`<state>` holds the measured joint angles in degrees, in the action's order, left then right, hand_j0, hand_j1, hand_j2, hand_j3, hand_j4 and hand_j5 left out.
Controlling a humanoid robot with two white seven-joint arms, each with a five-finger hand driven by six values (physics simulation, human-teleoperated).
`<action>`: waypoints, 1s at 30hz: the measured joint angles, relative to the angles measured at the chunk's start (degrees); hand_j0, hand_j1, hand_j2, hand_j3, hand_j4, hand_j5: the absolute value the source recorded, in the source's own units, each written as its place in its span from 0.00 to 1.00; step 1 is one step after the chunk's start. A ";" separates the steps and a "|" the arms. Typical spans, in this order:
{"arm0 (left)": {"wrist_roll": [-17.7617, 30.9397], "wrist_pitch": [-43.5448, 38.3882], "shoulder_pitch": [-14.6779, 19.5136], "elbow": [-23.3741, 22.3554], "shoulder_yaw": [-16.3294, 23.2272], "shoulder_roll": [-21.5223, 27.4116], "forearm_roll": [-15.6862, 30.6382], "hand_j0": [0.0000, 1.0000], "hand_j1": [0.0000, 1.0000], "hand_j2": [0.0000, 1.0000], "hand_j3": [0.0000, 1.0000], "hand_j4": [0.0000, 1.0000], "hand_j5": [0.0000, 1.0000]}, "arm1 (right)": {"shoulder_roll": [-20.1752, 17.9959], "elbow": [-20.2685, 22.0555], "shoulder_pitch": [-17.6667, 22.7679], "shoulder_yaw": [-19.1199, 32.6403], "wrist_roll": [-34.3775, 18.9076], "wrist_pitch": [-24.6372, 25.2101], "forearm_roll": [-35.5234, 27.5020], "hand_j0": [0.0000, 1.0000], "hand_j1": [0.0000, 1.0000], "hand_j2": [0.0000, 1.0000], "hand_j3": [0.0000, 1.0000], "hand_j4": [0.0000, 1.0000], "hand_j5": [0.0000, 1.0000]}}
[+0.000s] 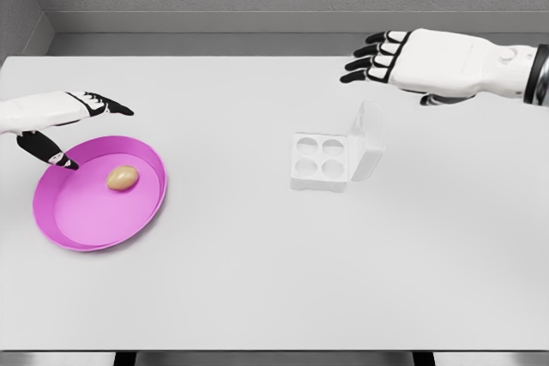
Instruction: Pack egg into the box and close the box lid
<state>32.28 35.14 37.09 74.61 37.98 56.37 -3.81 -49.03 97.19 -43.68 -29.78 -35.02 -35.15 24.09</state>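
A tan egg [122, 177] lies inside a shallow magenta plate [90, 227] at the table's left. My left hand [79, 130] hovers over the plate's far-left rim, fingers spread, thumb pointing down, holding nothing. A white egg box [322, 160] with several round cups stands right of centre, its clear lid [367, 141] raised upright on the right side. My right hand [377, 56] floats above and behind the box, fingers extended and empty.
The white table [257, 280] spans the view, with its front edge near the bottom. A grey wall runs behind the far edge.
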 measured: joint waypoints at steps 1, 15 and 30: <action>0.01 0.00 0.00 0.00 0.01 0.00 0.00 1.00 1.00 1.00 1.00 1.00 1.00 | -0.08 -0.02 0.09 0.13 0.00 0.00 -0.01 1.00 1.00 1.00 1.00 1.00 1.00; 0.24 0.00 1.05 -1.27 8.35 -0.08 -3.73 1.00 1.00 1.00 1.00 1.00 1.00 | -5.67 -8.13 12.13 8.53 -0.01 -0.03 -0.33 1.00 1.00 1.00 1.00 1.00 1.00; 0.34 -0.01 1.05 -1.29 9.40 -1.93 -5.75 0.86 0.86 0.86 0.86 0.86 0.86 | -5.27 -13.31 12.74 0.29 -0.01 0.00 0.36 1.00 1.00 1.00 1.00 1.00 1.00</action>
<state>32.62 35.13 38.14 73.32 47.38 54.44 -9.56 -54.30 83.88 -30.94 -29.50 -35.03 -35.16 24.44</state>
